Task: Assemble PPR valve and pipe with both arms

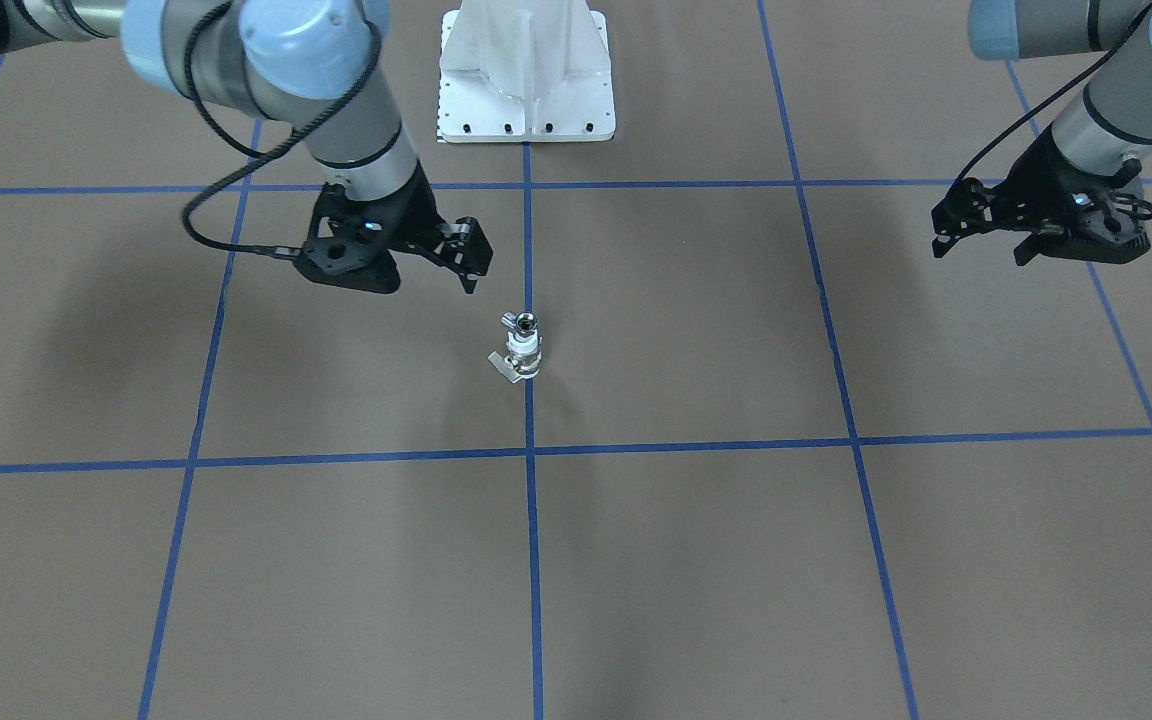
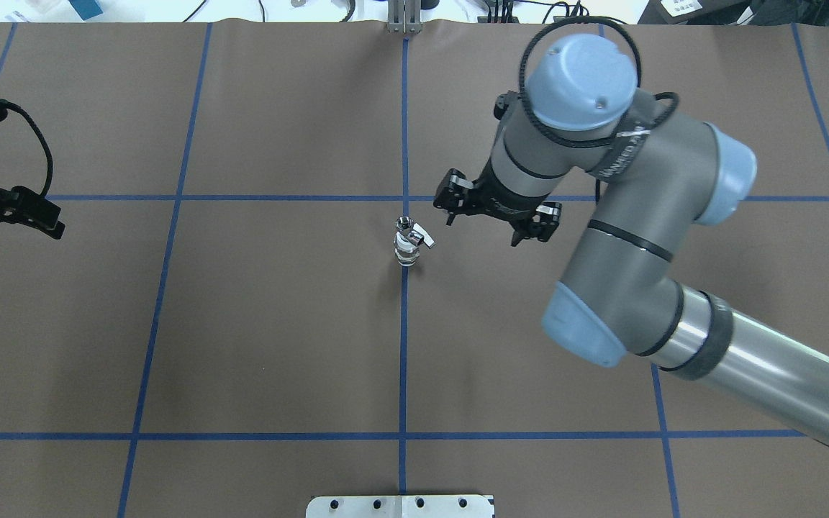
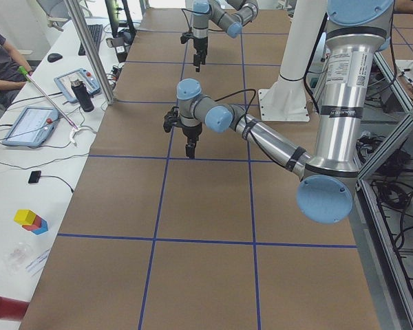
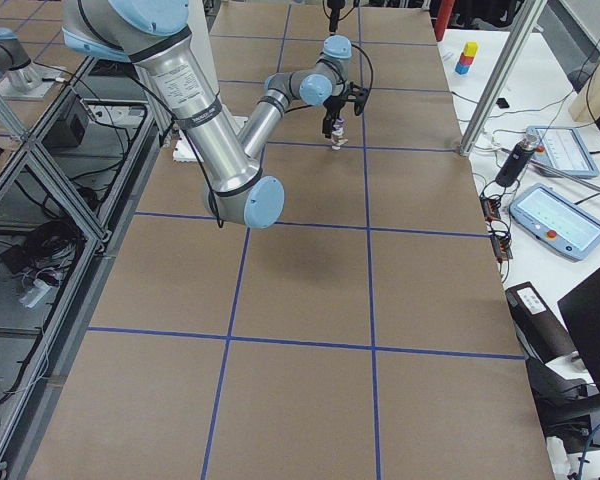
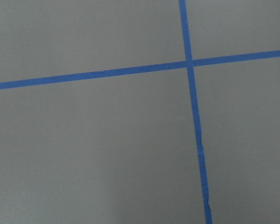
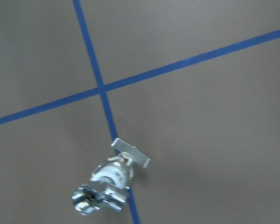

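The PPR valve (image 1: 523, 354) stands upright at the table's middle on a blue tape line, its white lever tab (image 2: 423, 237) sticking out sideways. The silver pipe (image 1: 521, 322) sits on top of it, dark opening up. Both also show in the right wrist view, valve (image 6: 111, 175) and pipe (image 6: 91, 201). My right gripper (image 2: 490, 223) is open and empty, hovering just right of the valve, apart from it. My left gripper (image 2: 22, 214) is open and empty, far off at the table's left edge. The left wrist view shows only bare table.
The white arm base plate (image 1: 526, 110) lies at the table's robot side, behind the valve. Blue tape lines (image 5: 192, 116) grid the brown table. Tablets and a bottle (image 4: 515, 160) lie on the side bench beyond the table's edge.
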You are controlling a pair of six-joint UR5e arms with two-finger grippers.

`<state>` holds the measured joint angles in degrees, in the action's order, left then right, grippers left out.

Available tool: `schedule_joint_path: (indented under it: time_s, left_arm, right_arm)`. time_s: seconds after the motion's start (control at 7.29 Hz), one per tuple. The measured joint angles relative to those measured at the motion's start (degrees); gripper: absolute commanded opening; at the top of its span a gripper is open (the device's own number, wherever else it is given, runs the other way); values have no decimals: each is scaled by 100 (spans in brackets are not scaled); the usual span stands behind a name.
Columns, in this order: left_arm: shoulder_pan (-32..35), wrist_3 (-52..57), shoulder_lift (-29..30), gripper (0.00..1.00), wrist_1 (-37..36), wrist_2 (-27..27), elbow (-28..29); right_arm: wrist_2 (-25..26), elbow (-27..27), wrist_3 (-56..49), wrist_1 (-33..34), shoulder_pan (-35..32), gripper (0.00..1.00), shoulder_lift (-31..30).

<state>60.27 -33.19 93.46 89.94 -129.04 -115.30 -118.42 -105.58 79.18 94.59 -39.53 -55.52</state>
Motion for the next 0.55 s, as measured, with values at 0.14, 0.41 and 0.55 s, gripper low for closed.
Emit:
schedule_joint_path:
  time_s: [0.14, 0.41, 0.55]
  left_arm:
    - [217, 360, -185, 99, 18, -93, 15]
    - [883, 1575, -696, 99, 37, -196, 88]
    - [1317, 2288, -856, 99, 38, -342, 280]
  right_arm:
    - [-113, -335, -533, -7, -270, 99, -562]
    - [-494, -781, -2168, -42, -1111, 99, -1830]
    - [-806, -836, -3132, -47, -1641, 99, -2404]
